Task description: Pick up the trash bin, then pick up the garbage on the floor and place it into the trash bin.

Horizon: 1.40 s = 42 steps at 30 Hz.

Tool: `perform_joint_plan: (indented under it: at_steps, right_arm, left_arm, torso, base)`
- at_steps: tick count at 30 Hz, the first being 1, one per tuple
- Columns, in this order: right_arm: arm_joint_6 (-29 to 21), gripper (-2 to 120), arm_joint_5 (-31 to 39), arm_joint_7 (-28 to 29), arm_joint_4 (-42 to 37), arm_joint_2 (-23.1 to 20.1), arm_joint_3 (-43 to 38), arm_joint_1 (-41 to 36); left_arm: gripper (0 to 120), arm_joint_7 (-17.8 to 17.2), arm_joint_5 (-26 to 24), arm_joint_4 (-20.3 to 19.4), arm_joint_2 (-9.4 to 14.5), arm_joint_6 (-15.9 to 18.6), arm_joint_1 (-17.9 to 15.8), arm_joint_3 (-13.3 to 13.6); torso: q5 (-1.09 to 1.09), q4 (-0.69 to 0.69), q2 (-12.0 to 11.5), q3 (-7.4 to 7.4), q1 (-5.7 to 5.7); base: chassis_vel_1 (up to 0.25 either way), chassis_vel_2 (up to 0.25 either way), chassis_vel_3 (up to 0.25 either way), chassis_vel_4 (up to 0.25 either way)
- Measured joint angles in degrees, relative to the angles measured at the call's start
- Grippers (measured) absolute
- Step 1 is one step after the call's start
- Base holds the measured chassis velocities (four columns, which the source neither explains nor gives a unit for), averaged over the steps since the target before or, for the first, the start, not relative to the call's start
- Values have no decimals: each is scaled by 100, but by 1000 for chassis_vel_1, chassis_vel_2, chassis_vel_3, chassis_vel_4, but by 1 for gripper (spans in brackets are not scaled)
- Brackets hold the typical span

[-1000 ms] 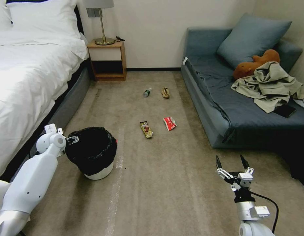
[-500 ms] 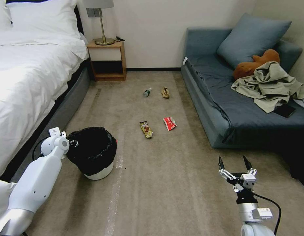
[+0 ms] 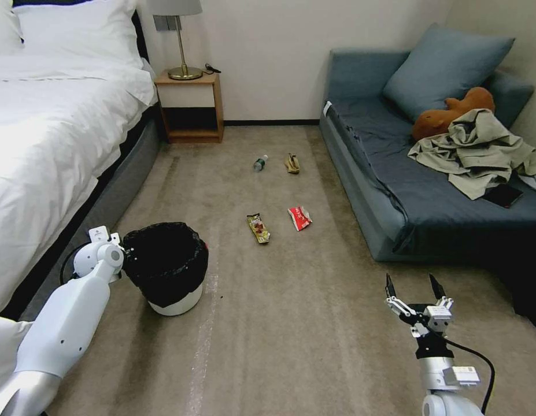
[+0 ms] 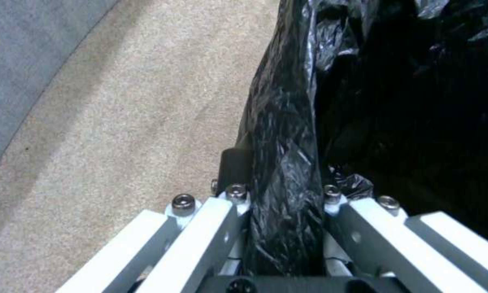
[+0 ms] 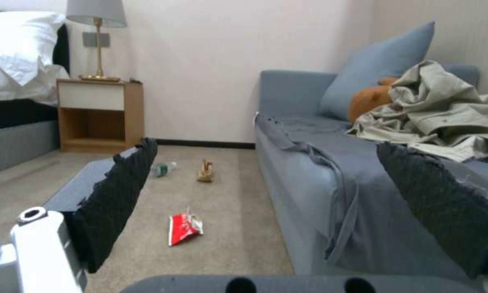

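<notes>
Partly hidden, the left gripper (image 3: 128,252) clamps the trash bin (image 3: 166,268) rim; the right gripper (image 3: 411,290) hangs spread.

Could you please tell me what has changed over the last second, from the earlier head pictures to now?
The left hand has moved down a little and closed on the trash bin rim, and now straddles the black liner edge, one finger inside and one outside. The bin rests on the carpet where it was. The right hand barely moved and hangs open. The wrappers, bottle and peel scrap have not moved.
</notes>
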<state>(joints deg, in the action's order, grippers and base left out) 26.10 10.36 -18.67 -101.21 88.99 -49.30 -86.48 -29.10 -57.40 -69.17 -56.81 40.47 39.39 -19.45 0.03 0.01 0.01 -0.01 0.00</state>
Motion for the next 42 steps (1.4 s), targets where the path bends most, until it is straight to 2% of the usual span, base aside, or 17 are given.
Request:
perform_joint_plan:
  at_steps: [4,8,21,26,33,35,42]
  right_arm:
    - [-2,100,-8,3,0,10,2,7]
    - [-6,100,-21,5,-12,33,12,14]
    - [-75,100,-27,45,-79,-6,49,47]
    - [-127,100,-29,100,-126,-50,73,71]
    - [-165,100,-26,138,-140,-90,89,108]
    - [-208,100,-23,161,-162,-114,101,121]
    - [-251,100,-16,186,-162,-180,115,147]
  left_arm:
    - [6,80,39,-49,0,-59,70,-41]
    - [6,239,146,-214,-9,-227,287,-155]
    - [4,364,133,-634,-14,-376,629,-334]
    - [3,444,20,-1120,12,-440,965,-486]
    - [2,477,-109,-1452,-8,-447,1223,-618]
    - [2,481,-192,-1658,-46,-452,1403,-739]
    - [2,488,-375,-2013,-135,-452,1714,-975]
  torso:
    - [-2,1,0,0,0]
    - [-2,0,0,0,0]
    - [-4,-1,-1,1,0]
    - [-6,-2,-2,1,0]
    - [-5,-2,-2,2,0]
    - [-4,-2,-2,1,0]
    - [-3,-1,-2,1,0]
  base:
    - [0,0,0,0]
    - [0,0,0,0]
    - [0,0,0,0]
    - [0,0,0,0]
    - [0,0,0,0]
    - [0,0,0,0]
    - [0,0,0,0]
